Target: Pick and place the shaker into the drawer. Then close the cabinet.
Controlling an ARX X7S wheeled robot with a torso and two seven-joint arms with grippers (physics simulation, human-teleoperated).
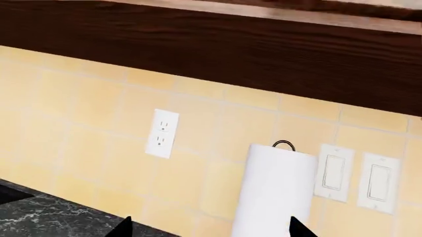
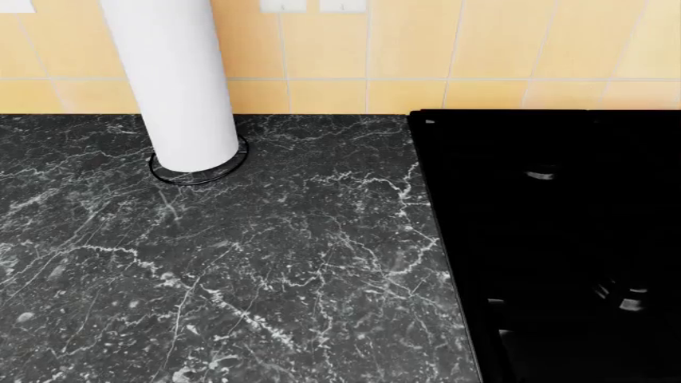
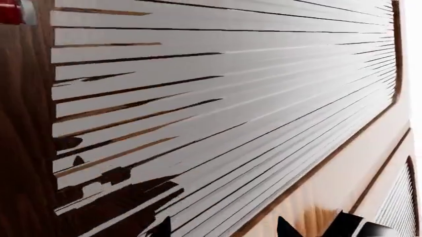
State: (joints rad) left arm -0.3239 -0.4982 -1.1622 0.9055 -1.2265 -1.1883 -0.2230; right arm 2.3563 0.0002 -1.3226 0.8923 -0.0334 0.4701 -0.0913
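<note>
The shaker and the drawer are out of view in all three views. My left gripper [image 1: 212,228] is open with nothing between its black fingertips [image 1: 125,228]; it faces the tiled wall above the counter. My right gripper [image 3: 224,228] is also open and empty. It is very close to a wooden cabinet door [image 3: 343,173] with a ribbed grey panel [image 3: 224,89]. Neither arm shows in the head view.
A white paper towel roll [image 2: 175,80] stands on a wire ring on the black marble counter [image 2: 266,271]; it also shows in the left wrist view [image 1: 274,192]. A black cooktop [image 2: 564,239] lies to the right. On the wall are an outlet [image 1: 162,133] and two switches [image 1: 356,175], under a dark upper cabinet [image 1: 231,54].
</note>
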